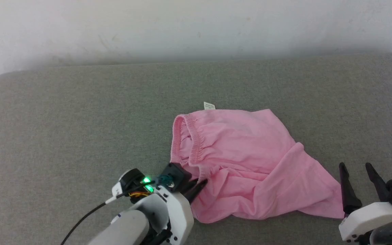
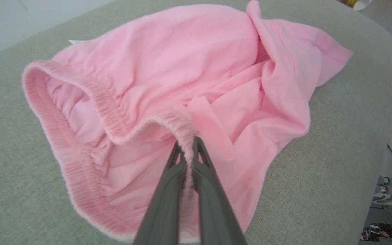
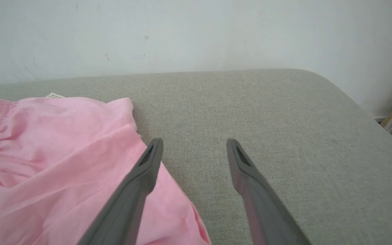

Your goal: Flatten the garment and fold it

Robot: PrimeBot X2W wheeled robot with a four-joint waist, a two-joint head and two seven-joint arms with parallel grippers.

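Pink shorts [image 1: 243,153] lie crumpled on the grey fabric-covered surface [image 1: 63,119], right of centre in the head view. The gathered waistband [image 1: 194,143] is turned toward the frame's left and gapes open, and a small white label [image 1: 209,105] protrudes at the upper edge. The left tool [image 1: 197,187], at lower centre-left, is clamped together on the near part of the waistband. In the left wrist view a pinch of elastic is seen squeezed between the two dark fingers [image 2: 163,204], with the band rising in a small hump at their tips. The elastic edge is judged to be chosen as the firmest line of the garment, giving a hold by which the cloth can be drawn out flat. The right tool [image 1: 355,166], at lower right, is held with its fingers apart and nothing between them, just beside the lower right corner of the fabric, where a leg is folded over itself. It is judged to be placed for seizing an opposite edge. Flattening is judged barely begun, and folding is not yet started.
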